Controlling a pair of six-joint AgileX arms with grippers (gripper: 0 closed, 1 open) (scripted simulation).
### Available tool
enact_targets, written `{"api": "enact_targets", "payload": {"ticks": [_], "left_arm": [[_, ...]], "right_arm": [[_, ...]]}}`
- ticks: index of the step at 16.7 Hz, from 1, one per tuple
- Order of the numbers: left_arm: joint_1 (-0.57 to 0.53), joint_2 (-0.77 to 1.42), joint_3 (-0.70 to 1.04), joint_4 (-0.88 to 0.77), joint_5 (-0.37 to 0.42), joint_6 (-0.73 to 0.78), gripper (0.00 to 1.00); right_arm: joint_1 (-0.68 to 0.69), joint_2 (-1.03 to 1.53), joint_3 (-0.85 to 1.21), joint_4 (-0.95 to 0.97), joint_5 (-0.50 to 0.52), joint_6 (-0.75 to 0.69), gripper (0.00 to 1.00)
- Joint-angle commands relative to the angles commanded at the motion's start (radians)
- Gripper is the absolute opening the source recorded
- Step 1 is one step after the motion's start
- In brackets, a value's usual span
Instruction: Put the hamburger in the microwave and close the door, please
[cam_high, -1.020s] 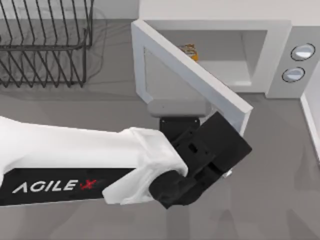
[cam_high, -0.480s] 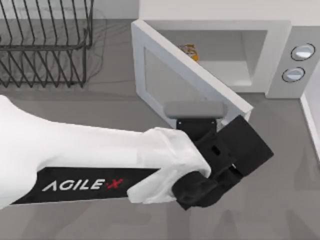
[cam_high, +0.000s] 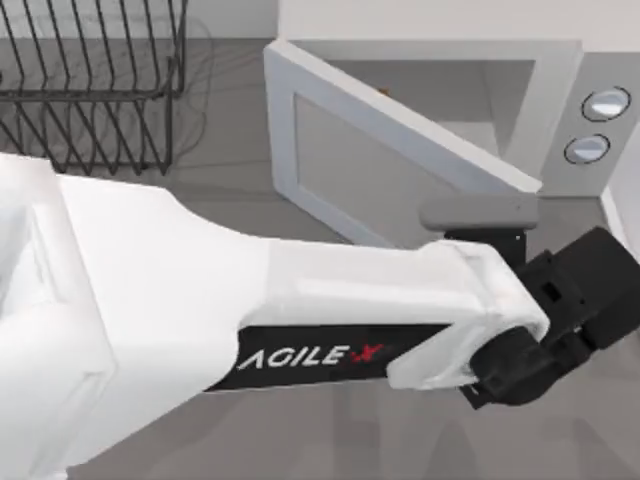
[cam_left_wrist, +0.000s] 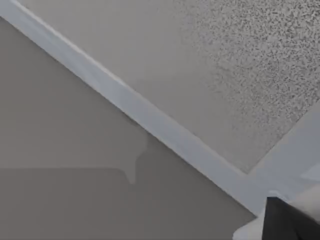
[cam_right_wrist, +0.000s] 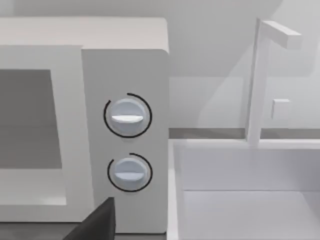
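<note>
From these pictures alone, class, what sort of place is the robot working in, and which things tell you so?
Probably a kitchen counter, in simulation. A white microwave with two round knobs stands at the back, a black wire rack sits to its left, and a white sink with a tap lies on the microwave's right.

White microwave (cam_high: 560, 100) at far right of tabletop, two silvery knobs on grey side panel. Door (cam_high: 400, 150) partly open, angled across cavity, grey bar of the robot's wrist at its free edge.
</note>
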Motion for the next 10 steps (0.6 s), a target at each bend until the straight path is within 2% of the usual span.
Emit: {"api": "enact_targets", "payload": {"ticks": [5, 10], "left_arm": [[-0.036, 0.107, 0.162, -0.08, -0.016, -0.041, 0.0], [-0.033, 0.109, 0.168, -0.081, -0.015, -0.042, 0.0]], "right_arm": [[0.0, 0.0, 0.0, 0.0, 0.0, 0.0, 1.0], [0.0, 0.0, 0.0, 0.0, 0.0, 0.0, 1.0]]}}
